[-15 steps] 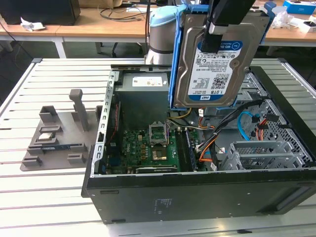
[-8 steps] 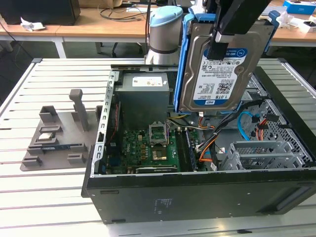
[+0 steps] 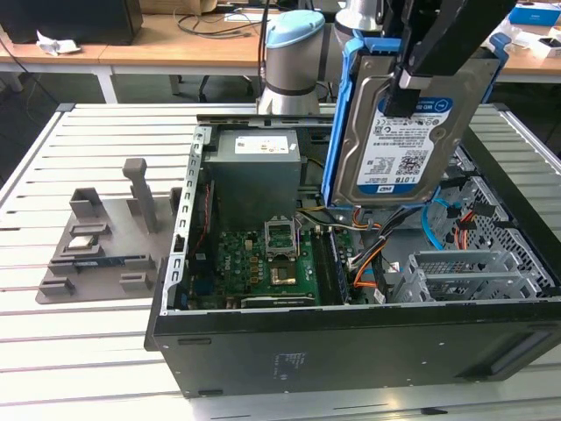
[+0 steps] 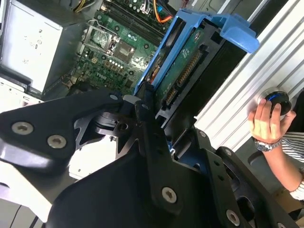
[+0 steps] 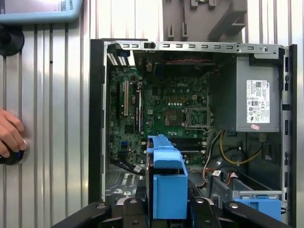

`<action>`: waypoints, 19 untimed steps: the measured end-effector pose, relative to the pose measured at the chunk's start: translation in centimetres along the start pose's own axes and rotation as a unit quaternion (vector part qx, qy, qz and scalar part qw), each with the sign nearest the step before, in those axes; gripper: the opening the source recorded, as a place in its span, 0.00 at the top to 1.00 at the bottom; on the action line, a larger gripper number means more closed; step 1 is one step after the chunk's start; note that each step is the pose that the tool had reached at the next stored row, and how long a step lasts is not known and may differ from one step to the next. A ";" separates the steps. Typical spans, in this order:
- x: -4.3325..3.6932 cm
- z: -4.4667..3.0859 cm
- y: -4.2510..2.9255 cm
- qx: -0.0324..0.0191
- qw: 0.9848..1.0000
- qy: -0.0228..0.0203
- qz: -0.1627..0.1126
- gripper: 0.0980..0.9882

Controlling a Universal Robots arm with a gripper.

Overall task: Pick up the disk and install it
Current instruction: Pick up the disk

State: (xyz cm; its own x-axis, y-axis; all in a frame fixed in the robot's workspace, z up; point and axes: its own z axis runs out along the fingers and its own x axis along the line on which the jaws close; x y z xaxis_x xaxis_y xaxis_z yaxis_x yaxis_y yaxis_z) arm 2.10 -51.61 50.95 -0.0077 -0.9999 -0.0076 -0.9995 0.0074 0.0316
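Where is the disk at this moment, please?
In the exterior view the disk is at the upper right, held by the gripper above the open computer case, to the view's right of the grey power supply.

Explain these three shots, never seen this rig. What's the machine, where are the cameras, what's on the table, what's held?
The machine is a robot arm with grey-and-blue joints. The exterior view comes from a camera off the arm; both wrist views come from cameras riding on it, looking past its black fingers. On the slatted metal table lies an open computer case, green motherboard exposed; toward the exterior view's left of it sits a grey parts fixture. The fingers are shut on the disk, a silver hard drive in a blue bracket, held above the case. A person's hand rests on a round button on the table.
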 end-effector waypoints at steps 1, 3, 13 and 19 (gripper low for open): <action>0.01 0.11 -0.15 0.000 1.000 0.000 0.000 0.70; 0.04 0.27 -0.33 0.000 1.000 0.000 0.000 0.70; 0.22 1.01 -1.22 0.000 1.000 0.000 0.000 0.70; 0.32 1.52 -1.65 0.000 1.000 0.000 0.000 0.70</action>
State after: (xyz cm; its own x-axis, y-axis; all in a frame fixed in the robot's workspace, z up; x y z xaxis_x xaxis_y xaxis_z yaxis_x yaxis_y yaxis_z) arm 3.70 -51.93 49.38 -0.0077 -0.9999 -0.0077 -0.9995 0.0074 0.0316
